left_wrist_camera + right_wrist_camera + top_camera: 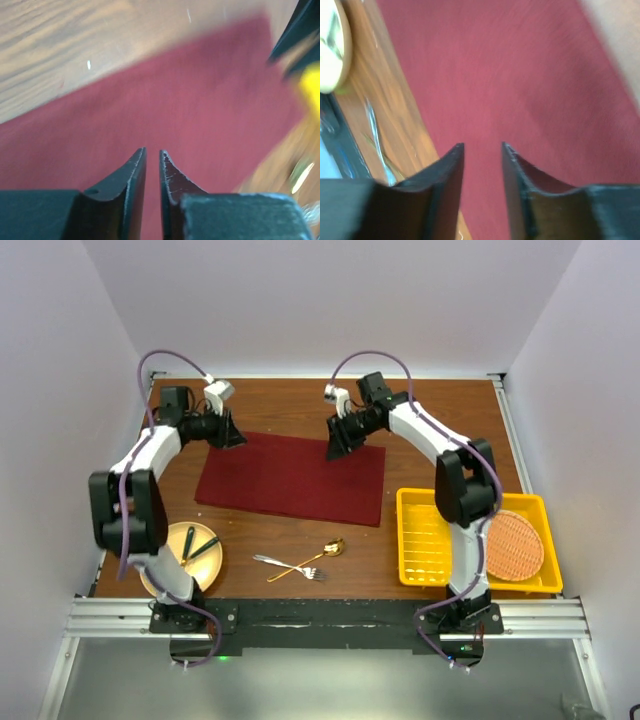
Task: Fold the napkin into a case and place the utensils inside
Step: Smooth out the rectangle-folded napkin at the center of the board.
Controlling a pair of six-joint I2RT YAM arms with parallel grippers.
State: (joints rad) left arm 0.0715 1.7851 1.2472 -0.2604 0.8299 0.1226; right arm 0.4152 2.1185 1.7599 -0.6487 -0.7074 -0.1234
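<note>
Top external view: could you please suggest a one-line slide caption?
Left gripper and right gripper poised at the far edge of the maroon napkin; fork and gold spoon crossed nearby.

Robotics lab test cell, not a dining room: boxed in on three sides by bare white panels. Left arm and right arm bolted to an aluminium extrusion rail at the near edge of a wooden table, with purple cables looping off them. Tableware only as staged props (a maroon napkin, a yellow plastic basket).
</note>
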